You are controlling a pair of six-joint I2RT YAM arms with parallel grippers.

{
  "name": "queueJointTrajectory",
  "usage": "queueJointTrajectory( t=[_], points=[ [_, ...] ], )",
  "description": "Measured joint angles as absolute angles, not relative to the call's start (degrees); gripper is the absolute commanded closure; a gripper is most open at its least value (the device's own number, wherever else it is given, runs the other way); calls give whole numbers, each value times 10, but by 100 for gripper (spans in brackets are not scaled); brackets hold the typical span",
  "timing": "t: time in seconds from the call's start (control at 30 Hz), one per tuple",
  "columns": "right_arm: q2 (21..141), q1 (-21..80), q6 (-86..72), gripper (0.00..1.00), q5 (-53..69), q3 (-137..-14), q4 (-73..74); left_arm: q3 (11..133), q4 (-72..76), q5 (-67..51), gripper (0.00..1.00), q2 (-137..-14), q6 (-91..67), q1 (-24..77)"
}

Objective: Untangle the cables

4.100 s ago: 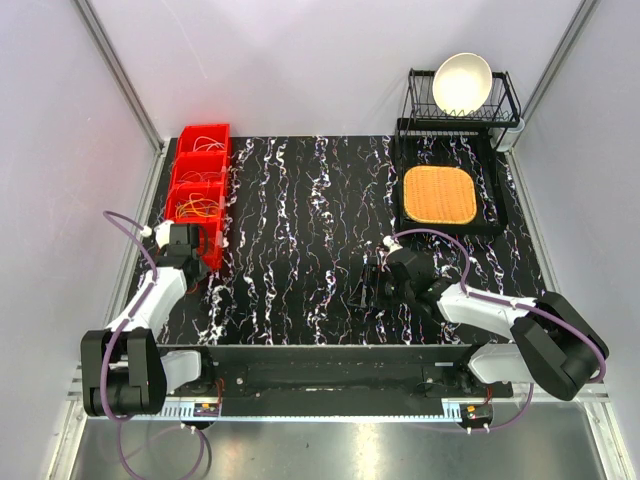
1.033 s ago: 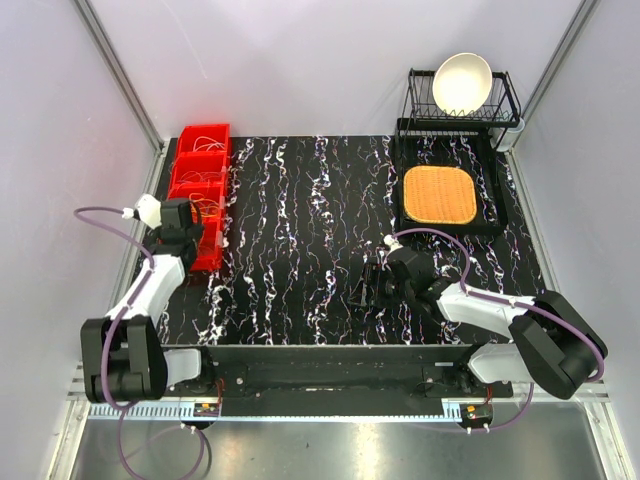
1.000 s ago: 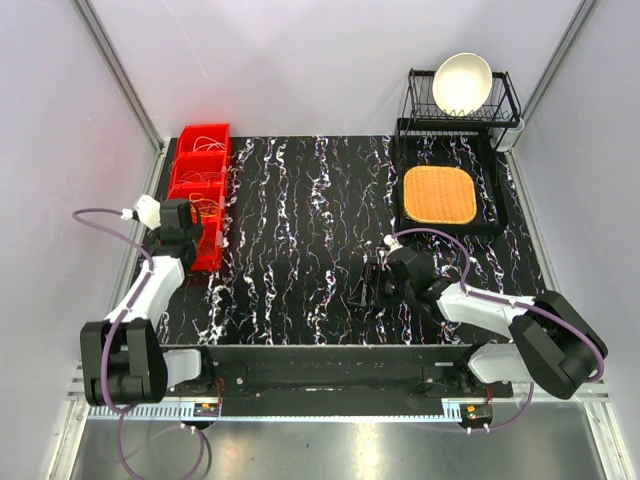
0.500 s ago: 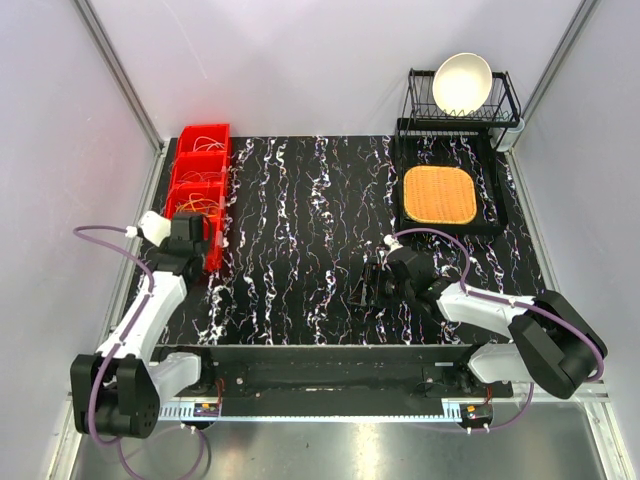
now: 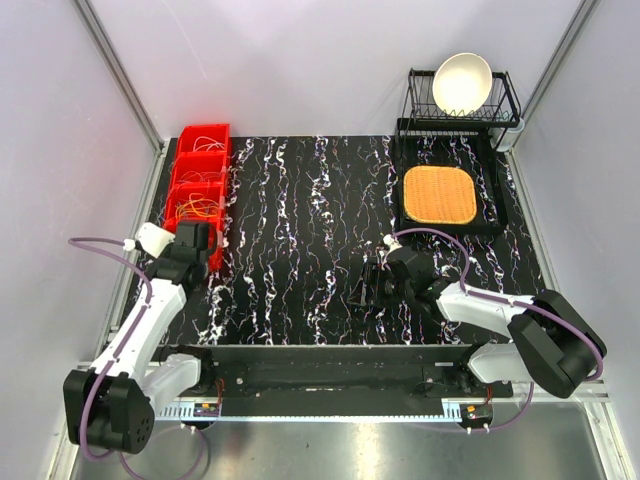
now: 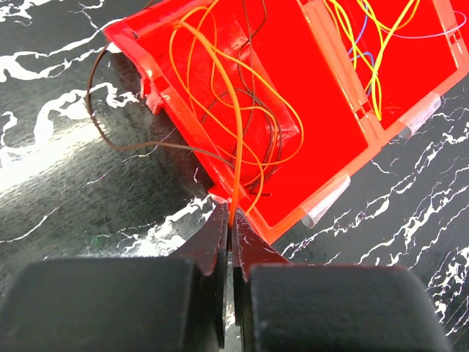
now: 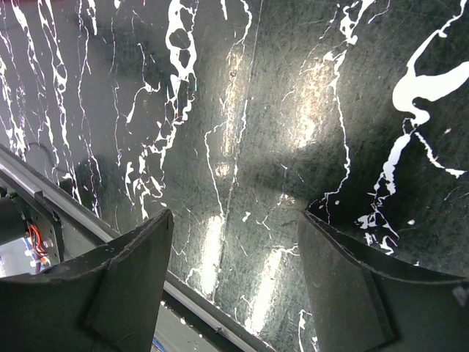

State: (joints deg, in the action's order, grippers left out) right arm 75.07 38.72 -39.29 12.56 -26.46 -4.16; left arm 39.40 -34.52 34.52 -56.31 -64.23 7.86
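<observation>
Two arms are bolted to the metal rail [image 5: 330, 410] along the worktop's near edge, and from there the black, white-veined worktop [image 5: 300, 220] runs back to pale walls [image 5: 320, 60] framed by slanting aluminium posts. Nearest us, towards the right of the near edge, the right gripper [image 7: 238, 235] hovers low over bare marbling with its fingers spread wide and nothing between them. By the left edge, the left gripper [image 6: 231, 220] is pinched narrow on one orange strand of the cables [image 6: 236, 132], its tips just beside the near corner of the red bin [image 6: 322, 110]. That strand rises straight from the jaws into the bin's nearest compartment, where it joins loose orange loops tangled with thin dark wire; one dark wire spills over the bin's wall onto the worktop. The next compartment back holds yellow and orange loops with a blue and a purple strand; the overhead view shows paler wires in the farthest one, too small to sort. Across at the far right corner, a woven orange mat [image 5: 439, 194] lies on a dark tray [image 5: 488, 200], and behind it a black wire rack [image 5: 510, 100] carries a white bowl [image 5: 462, 82] propped on edge.
</observation>
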Motion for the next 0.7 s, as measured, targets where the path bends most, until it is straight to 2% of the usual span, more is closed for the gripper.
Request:
queueJointTrajectory(
  t=[0.13,0.23,0.3,0.37,0.4,0.47,0.53,0.7],
  points=[
    [751,387,-393,26,127,-264,-41,394,-338,345,92,-565,-631,79],
    [751,387,-393,26,128,-264,-41,394,-311,345,72,-584,-607,79],
    [751,387,-393,26,128,-264,-41,402,-303,343,49,-611,-589,79],
    [751,387,-393,26,128,-264,-41,418,-298,338,34,-640,-568,79],
    [751,387,-393,26,128,-265,-41,429,-298,334,20,-650,-559,79],
    [751,387,-393,26,128,-265,-41,452,-296,328,7,-661,-539,79],
    [751,387,-393,26,128,-265,-41,475,-294,325,2,-661,-519,80],
    [751,387,-393,26,128,-265,-41,543,-301,316,1,-661,-462,80]
  ],
)
